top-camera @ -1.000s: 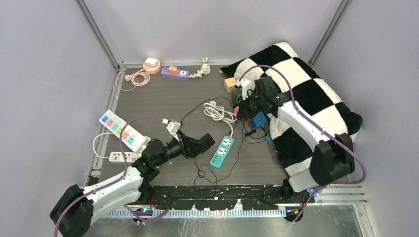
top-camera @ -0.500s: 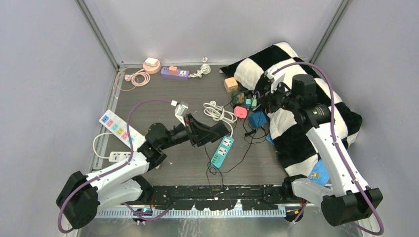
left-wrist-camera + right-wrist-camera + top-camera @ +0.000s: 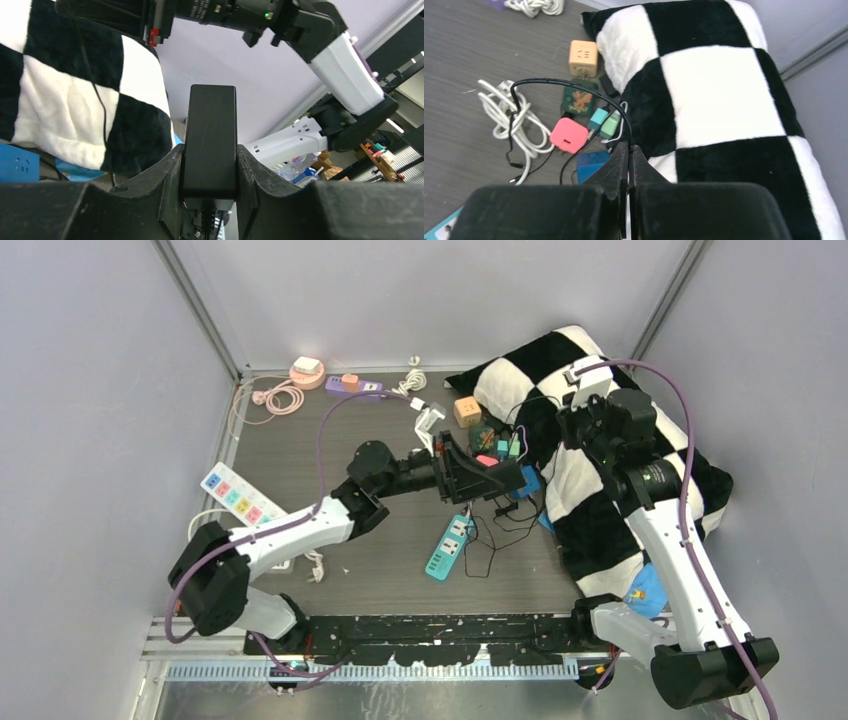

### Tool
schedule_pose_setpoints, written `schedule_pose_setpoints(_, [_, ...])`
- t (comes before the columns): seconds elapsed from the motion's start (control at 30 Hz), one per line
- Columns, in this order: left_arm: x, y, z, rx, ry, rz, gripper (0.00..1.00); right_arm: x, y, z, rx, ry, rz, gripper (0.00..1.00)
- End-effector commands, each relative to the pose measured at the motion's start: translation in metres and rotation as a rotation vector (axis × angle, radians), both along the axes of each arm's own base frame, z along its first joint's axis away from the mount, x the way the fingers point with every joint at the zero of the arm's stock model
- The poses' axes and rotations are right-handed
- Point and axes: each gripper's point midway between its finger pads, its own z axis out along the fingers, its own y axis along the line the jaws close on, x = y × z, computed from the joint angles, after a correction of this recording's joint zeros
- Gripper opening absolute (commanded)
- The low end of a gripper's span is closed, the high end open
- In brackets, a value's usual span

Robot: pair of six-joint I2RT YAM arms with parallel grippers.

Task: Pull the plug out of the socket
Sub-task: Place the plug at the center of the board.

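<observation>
My left gripper (image 3: 210, 150) is shut on the plug (image 3: 210, 132), a long black adapter block that sticks out past the fingertips, with its cord leaving at the back. In the top view the left gripper (image 3: 478, 477) holds the plug (image 3: 500, 478) in the air above the table's middle. The teal socket strip (image 3: 450, 545) lies flat below and nearer, apart from the plug. My right gripper (image 3: 629, 147) is shut on a thin black cable (image 3: 569, 81) that arches up from the table. In the top view the right gripper (image 3: 578, 430) hangs over the pillow's left edge.
A black-and-white checked pillow (image 3: 640, 455) fills the right side. Beside it lie a pink charger (image 3: 569, 135), an orange cube socket (image 3: 583, 57), a blue cube (image 3: 591, 165) and a white coiled cable (image 3: 504, 115). A white strip with coloured sockets (image 3: 240, 498) lies left, and a purple strip (image 3: 352, 386) at the back.
The left arm swung up and to the right, carrying the black plug away from the teal strip. The right arm rose from the plug cluster and drew back over the pillow.
</observation>
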Motion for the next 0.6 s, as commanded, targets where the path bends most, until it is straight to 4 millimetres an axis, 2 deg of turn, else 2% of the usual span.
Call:
schedule_pose_setpoints(0.0, [0.023, -0.016, 0.014, -0.055, -0.069, 0.056, 0.00, 0.012, -0.020, 0.023, 0.006, -0.100, -0.115, 0.01])
schedule_pose_setpoints(0.17, [0.061, -0.045, -0.037, -0.025, 0.024, 0.103, 0.01, 0.027, -0.019, -0.013, -0.017, -0.022, -0.111, 0.01])
schedule_pose_setpoints(0.3, [0.096, -0.063, -0.091, -0.020, 0.134, 0.131, 0.00, 0.037, -0.007, -0.050, -0.020, 0.075, -0.055, 0.01])
schedule_pose_setpoints(0.4, [0.113, -0.071, -0.117, -0.026, 0.173, 0.158, 0.00, 0.040, 0.001, -0.075, -0.020, 0.145, -0.014, 0.01])
schedule_pose_setpoints(0.57, [0.141, -0.076, -0.149, 0.034, 0.163, 0.275, 0.01, 0.041, 0.017, -0.105, 0.014, 0.255, 0.058, 0.01])
